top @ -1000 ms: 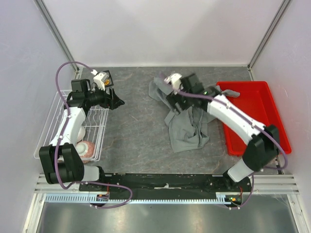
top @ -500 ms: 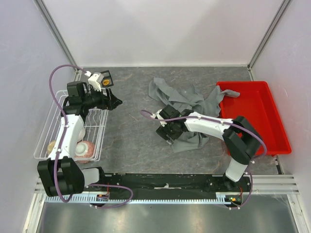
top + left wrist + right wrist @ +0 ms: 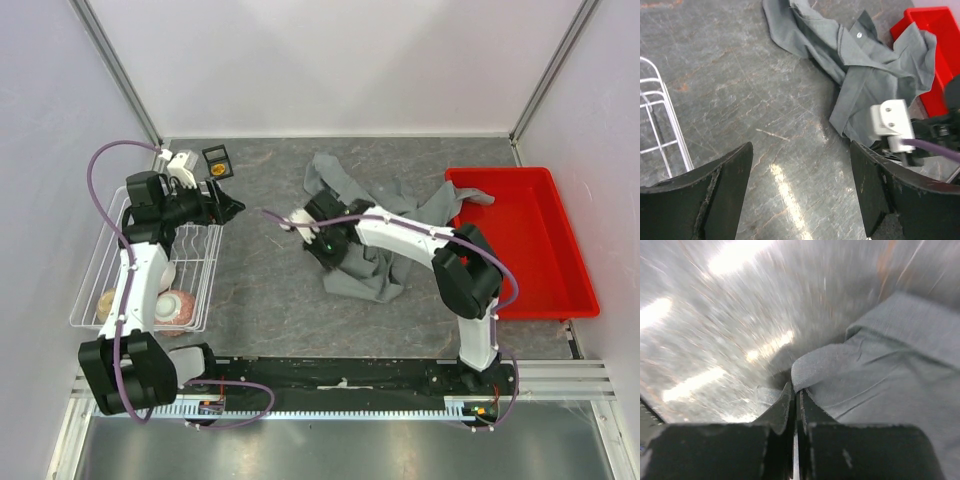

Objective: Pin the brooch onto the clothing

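Observation:
The clothing (image 3: 375,245) is a crumpled grey shirt at mid-table, also in the left wrist view (image 3: 865,65) and at the lower right of the right wrist view (image 3: 880,365). My right gripper (image 3: 325,255) (image 3: 795,390) is shut on a fold at the shirt's left edge, low over the table. The brooch (image 3: 214,157) is a tiny orange-gold spot in a small black square frame at the far left. My left gripper (image 3: 232,207) (image 3: 801,165) hovers open just near of it, with only bare table between its fingers.
A white wire basket (image 3: 100,265) at the left holds a tan bowl-like thing (image 3: 178,305). A red bin (image 3: 545,250) stands at the right, with one shirt sleeve draped over its rim. White walls close in the back and sides.
My right gripper came from the shirt's far part down to its left edge, shut on the fabric and dragged it leftward. The left arm drew back slightly to the left, still open.

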Tool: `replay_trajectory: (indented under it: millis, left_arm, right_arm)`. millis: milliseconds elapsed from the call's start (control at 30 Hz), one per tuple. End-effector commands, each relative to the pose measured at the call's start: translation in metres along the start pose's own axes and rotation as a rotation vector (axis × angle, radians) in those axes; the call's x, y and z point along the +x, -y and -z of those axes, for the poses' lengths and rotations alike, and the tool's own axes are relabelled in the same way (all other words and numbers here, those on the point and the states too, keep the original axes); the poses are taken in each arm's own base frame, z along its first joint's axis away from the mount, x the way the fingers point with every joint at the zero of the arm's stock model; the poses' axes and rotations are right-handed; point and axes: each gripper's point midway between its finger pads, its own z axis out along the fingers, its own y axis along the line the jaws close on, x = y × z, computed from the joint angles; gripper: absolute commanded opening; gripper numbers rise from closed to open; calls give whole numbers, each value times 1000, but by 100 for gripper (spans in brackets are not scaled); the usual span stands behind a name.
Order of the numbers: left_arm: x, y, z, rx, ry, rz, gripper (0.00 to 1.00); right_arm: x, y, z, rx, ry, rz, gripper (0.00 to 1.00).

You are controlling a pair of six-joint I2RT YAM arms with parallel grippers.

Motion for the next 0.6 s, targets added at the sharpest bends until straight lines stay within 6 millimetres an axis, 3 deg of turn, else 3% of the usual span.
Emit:
replay_trajectory:
  millis: [0,67,100,133,167,200,233,267,300,333,367,400,433,467,500,567]
  left_arm:
    - [-29,8,-5,65,84,6,85]
    - [-42,8,-7,69,105,-14,85]
    - [-49,8,-6,68,119,-25,85]
    - [-52,9,-7,72,126,-36,85]
    - [-56,10,-6,79,135,-49,85]
    - [-62,10,-6,80,148,-66,85]
    - [-65,11,-5,83,155,-91,85]
    - [-66,13,-5,92,155,-108,85]
    - [-67,13,-5,97,155,-122,85]
    - [-65,13,-6,105,151,-156,85]
    - [-63,16,-5,125,143,-177,85]
    - [-59,18,-6,142,128,-194,84]
    - [-49,17,-9,152,94,-241,84]
    - [-42,19,-10,168,71,-265,84]
    - [-30,24,-15,191,40,-292,83]
    - [-6,32,-18,234,-18,-394,83]
  right_arm:
    - [-124,-31,117,-139,341,343,0]
    - [-145,-53,160,-215,429,416,0]
    - [-154,-62,198,-224,483,478,0]
    - [-154,-68,217,-230,512,510,0]
    - [-147,-75,247,-222,548,545,0]
    - [-139,-74,258,-197,556,579,0]
    - [-125,-77,293,-144,606,617,0]
    - [-113,-64,301,-53,590,615,0]
    - [-88,-54,285,-26,515,598,0]
    - [-67,-47,310,56,543,592,0]
    - [-52,-25,310,124,518,534,0]
    - [-22,-1,285,179,410,465,0]
    - [-6,11,288,222,399,417,0]
    - [7,35,283,266,372,331,0]
    - [22,44,265,265,319,281,0]
    - [28,65,247,305,287,181,0]
